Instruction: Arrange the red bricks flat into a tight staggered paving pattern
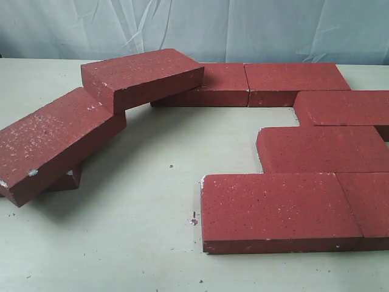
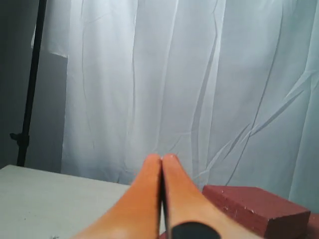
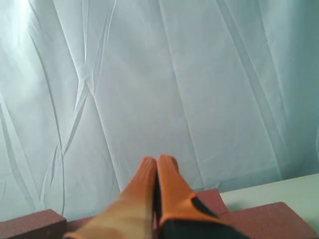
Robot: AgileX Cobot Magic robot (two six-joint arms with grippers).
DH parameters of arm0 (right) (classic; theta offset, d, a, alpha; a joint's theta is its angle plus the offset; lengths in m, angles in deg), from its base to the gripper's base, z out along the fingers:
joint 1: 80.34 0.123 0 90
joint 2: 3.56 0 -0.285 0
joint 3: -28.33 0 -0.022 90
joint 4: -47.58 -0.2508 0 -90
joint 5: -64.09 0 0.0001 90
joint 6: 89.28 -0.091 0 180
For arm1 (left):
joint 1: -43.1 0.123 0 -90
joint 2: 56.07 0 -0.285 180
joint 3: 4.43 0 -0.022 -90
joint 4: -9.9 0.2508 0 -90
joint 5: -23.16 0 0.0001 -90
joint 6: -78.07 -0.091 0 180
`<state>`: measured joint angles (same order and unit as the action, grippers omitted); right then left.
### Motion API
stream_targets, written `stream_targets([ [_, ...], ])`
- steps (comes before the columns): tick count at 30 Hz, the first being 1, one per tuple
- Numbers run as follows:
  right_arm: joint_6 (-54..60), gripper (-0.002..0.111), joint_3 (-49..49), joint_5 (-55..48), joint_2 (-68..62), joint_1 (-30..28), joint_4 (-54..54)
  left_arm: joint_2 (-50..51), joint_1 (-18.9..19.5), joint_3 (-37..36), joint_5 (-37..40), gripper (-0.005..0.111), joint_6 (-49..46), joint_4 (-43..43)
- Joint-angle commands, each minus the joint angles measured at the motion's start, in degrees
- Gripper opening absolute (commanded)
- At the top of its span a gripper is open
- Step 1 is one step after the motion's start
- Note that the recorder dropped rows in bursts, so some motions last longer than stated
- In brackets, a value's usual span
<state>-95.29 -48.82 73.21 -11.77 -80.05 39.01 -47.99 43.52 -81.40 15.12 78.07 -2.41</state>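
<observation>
Several dark red bricks lie on the pale table point(image 1: 140, 207). On the right, flat ones sit in staggered rows: two near bricks point(image 1: 276, 207), two single ones stepped behind them point(image 1: 322, 149), and two along the back point(image 1: 295, 79). At the left, one brick point(image 1: 51, 140) rests tilted on another, and a second tilted brick point(image 1: 143, 76) leans from it onto the back row. Neither gripper shows in the exterior view. My left gripper point(image 2: 162, 159) is shut and empty, raised, with a brick point(image 2: 254, 206) beside it. My right gripper point(image 3: 158, 160) is shut and empty above bricks point(image 3: 271, 219).
A white wrinkled curtain point(image 1: 194, 27) hangs behind the table. A dark stand pole point(image 2: 30, 94) rises at the table's far side in the left wrist view. Small crumbs of brick point(image 1: 193, 220) dot the bare table in front of the near bricks.
</observation>
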Motion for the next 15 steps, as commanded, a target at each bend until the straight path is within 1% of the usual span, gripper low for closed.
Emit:
stream_targets([
  [1,-0.2,-0.001,0.1,4.7,0.4,-0.3,-0.9,-0.3,0.1,-0.2,-4.2,0.0,0.7,-0.3],
  [5,-0.2,-0.001,3.6,4.8,-1.8,-0.3,-0.9,-0.3,0.1,-0.2,-7.0,0.0,1.6,-0.3],
  [8,-0.2,-0.001,6.4,5.3,-5.3,-0.3,-0.9,1.4,0.1,0.2,-9.5,0.0,5.1,-0.3],
  [11,-0.2,-0.001,8.8,6.8,-9.2,-0.3,-0.5,4.4,0.1,3.2,-11.4,0.0,5.6,-0.3],
  [15,-0.2,-0.001,12.6,6.9,-14.7,-0.3,1.7,10.4,0.1,8.5,-10.5,0.0,5.6,0.8],
])
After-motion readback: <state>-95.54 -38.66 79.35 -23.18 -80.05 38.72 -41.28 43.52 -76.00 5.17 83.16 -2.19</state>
